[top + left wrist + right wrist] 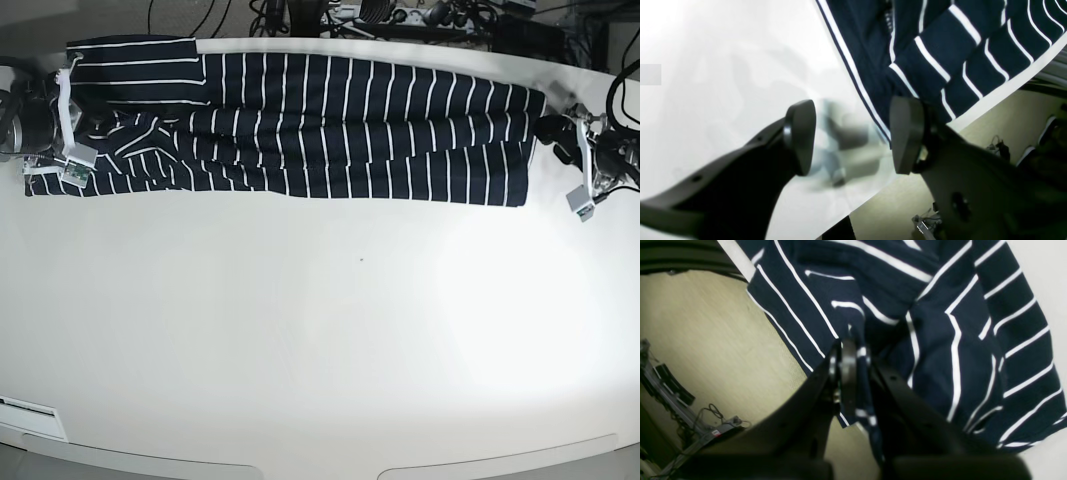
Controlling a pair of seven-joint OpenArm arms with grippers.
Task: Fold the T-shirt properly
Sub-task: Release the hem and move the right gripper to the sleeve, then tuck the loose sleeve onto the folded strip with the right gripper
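Observation:
The T-shirt (350,120), dark navy with thin white stripes, lies stretched in a long band along the far edge of the white table (330,330). My right gripper (848,373) is shut on a bunched fold of the T-shirt (940,340) at its left end in the base view (80,135). My left gripper (853,136) is open and empty, just off the shirt's right end (555,135). One of its fingers (907,133) sits beside the shirt's corner (940,50). No label shows.
Cables and equipment crowd the space behind the table's far edge (400,15). Both shirt ends lie close to the table's rim, with beige floor (706,340) and loose cables (1000,146) below. A small white sticker (25,408) sits at the front left.

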